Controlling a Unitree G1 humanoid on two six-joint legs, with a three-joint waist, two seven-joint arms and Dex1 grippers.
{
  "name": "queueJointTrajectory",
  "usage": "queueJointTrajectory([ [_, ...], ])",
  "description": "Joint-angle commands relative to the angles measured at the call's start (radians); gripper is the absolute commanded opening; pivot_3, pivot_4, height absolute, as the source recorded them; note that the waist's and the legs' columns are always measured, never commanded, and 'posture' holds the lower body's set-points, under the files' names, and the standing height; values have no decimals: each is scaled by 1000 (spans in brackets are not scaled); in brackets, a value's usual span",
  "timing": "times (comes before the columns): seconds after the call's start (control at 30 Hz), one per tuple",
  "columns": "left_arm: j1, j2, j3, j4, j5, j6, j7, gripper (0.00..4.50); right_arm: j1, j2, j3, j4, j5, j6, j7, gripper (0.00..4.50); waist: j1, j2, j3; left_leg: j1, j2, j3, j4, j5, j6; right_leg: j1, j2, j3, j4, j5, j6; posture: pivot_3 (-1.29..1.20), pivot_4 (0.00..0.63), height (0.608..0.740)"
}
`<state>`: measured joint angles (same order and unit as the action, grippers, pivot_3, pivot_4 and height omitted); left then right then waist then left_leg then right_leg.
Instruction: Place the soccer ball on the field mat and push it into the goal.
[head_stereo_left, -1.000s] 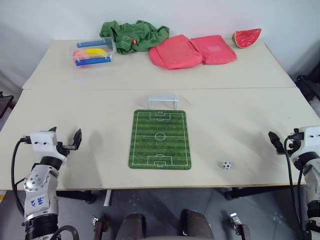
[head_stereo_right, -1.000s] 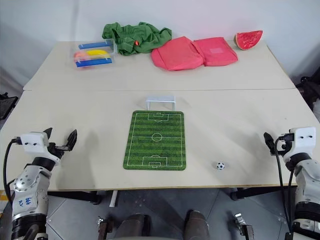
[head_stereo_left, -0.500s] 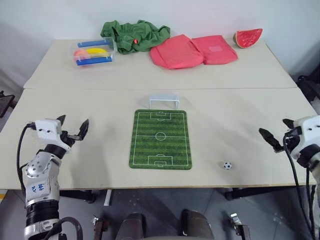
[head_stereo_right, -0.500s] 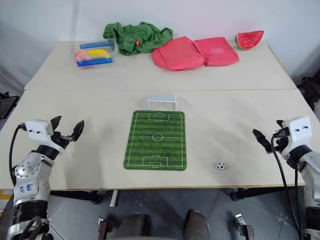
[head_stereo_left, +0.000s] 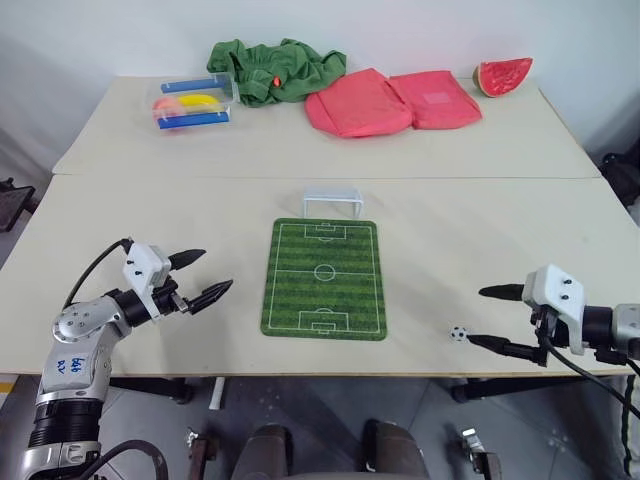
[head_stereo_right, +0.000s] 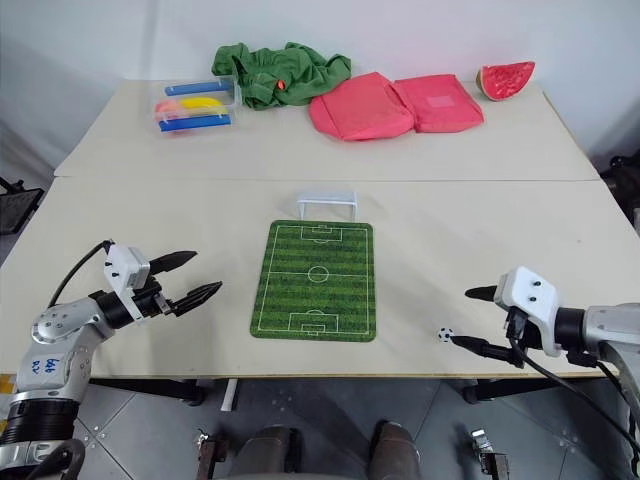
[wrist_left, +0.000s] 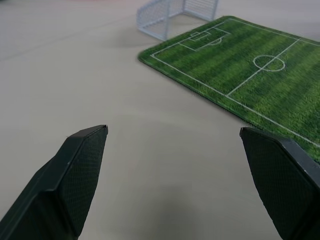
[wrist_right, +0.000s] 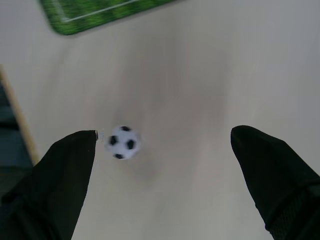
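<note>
Soccer ball (wrist_right: 121, 142) slightly blurred

Swinging the right gripper (head_stereo_left: 487, 318) in from the table's right edge toward the soccer ball (head_stereo_left: 457, 333), fingers spread wide, one tip now just beside the ball near the front edge. Turning the left gripper (head_stereo_left: 203, 273) inward from the left edge, now pointing toward the field mat (head_stereo_left: 324, 276), jaws apart.
</note>
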<state>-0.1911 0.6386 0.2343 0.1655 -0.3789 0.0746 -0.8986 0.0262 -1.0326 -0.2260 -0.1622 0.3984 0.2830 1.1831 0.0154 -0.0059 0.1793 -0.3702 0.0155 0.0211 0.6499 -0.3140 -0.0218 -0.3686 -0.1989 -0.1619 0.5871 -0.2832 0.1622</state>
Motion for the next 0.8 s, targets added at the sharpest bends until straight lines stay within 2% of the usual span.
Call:
queueJointTrajectory([
  [0.03,15,16,26,-47,-14,2,0,4500,-17,0,21,3,-3,-42,44,4490,2,0,0,0,0,0,0,0,0,0,0,0,0,0,0,0,150,740],
  [0.4,68,1,29,-126,-19,23,31,4500,-95,93,176,187,-151,-210,21,4490,6,0,0,0,0,1,1,0,0,0,0,1,0,0,0,0,150,740],
  [0.5,74,2,32,-135,-20,24,39,4500,-90,100,181,211,-152,-241,31,3900,5,-1,0,1,1,1,1,0,0,0,1,1,0,0,0,0,150,740],
  [0.63,80,5,37,-142,-22,26,47,4500,-83,107,171,241,-146,-265,33,2506,6,-1,0,1,1,1,4,0,0,2,1,1,0,0,0,0,150,740],
  [0.7,80,7,37,-140,-21,25,47,4500,-84,112,167,262,-144,-283,34,2025,5,-1,0,1,1,1,4,0,0,2,1,2,0,0,0,0,150,740],
  [0.8,75,7,37,-135,-21,24,49,4500,-88,119,164,285,-138,-293,29,1028,5,-1,0,1,1,1,5,0,0,2,1,2,1,0,0,0,150,740],
])
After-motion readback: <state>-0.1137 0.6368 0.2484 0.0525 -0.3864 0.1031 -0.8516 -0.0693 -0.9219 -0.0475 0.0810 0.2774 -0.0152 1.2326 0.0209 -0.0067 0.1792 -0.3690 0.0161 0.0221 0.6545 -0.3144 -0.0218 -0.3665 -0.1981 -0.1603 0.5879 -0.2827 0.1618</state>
